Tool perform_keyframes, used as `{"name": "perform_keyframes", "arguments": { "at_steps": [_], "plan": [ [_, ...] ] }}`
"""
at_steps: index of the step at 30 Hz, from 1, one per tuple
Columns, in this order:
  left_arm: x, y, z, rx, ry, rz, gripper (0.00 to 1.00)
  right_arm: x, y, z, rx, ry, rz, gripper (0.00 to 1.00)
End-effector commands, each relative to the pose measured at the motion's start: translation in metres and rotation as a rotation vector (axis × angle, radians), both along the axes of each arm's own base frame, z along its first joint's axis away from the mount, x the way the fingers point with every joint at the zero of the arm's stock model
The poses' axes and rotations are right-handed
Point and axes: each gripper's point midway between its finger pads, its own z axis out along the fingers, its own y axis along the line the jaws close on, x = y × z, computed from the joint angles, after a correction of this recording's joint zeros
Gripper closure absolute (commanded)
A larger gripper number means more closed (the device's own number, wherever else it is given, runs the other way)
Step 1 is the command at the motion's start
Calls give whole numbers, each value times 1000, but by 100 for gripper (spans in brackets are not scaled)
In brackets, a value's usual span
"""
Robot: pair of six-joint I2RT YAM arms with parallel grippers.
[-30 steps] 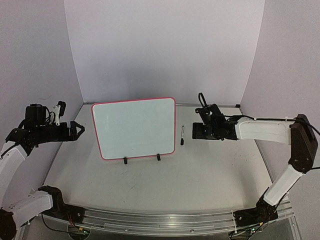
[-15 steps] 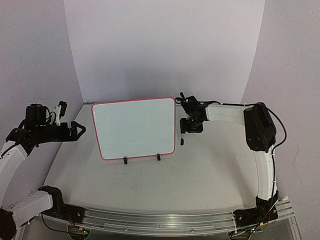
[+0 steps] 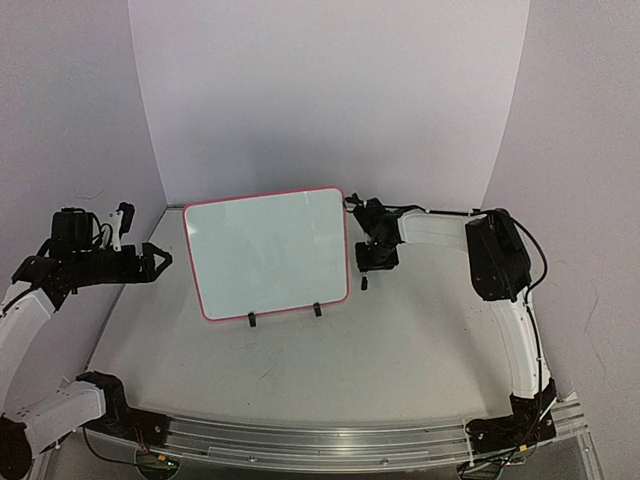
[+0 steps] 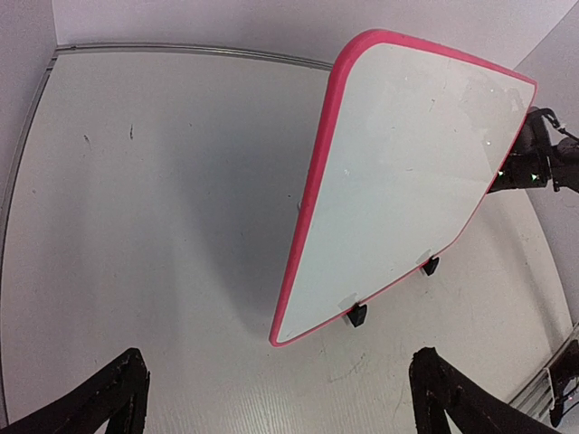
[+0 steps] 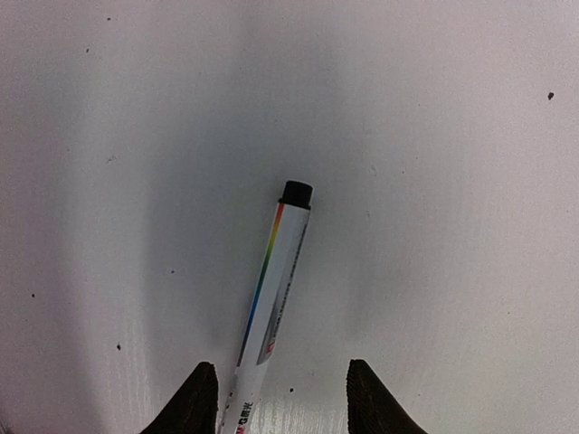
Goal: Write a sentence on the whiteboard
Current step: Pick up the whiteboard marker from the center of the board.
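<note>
Right wrist view: white marker pen with rainbow stripe, black end (image 5: 271,280), lower part cut off at bottom edge; overhead, mostly hidden under black right gripper (image 3: 372,262).

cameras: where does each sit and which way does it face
top external: above and behind the robot, looking down at the whiteboard; left claw and right claw show.
left wrist: at the left, looking rightward across the table at the whiteboard; its own fingertips show.
right wrist: looking down at the marker on the table, between its own fingertips.
shared: top external and left wrist both show the whiteboard.
</note>
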Motion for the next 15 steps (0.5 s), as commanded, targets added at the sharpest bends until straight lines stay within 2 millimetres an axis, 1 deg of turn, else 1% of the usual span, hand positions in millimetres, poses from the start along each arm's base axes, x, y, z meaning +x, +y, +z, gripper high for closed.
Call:
{"name": "perform_keyframes", "arguments": {
  "at_steps": [1,8,11,15],
  "plan": [
    [3,-2,21,-12,-69,-11,1,3,2,-2,-1,12,-11,57],
    [3,-3,21,-16,-70,-18,1,2,-1,-14,2,31,-44,61],
    [3,-3,22,-16,-71,-20,1,1,-8,-18,-13,36,-77,65],
    [3,-4,21,-18,-69,-21,1,0,-21,-18,-29,34,-121,69]
  ]
}}
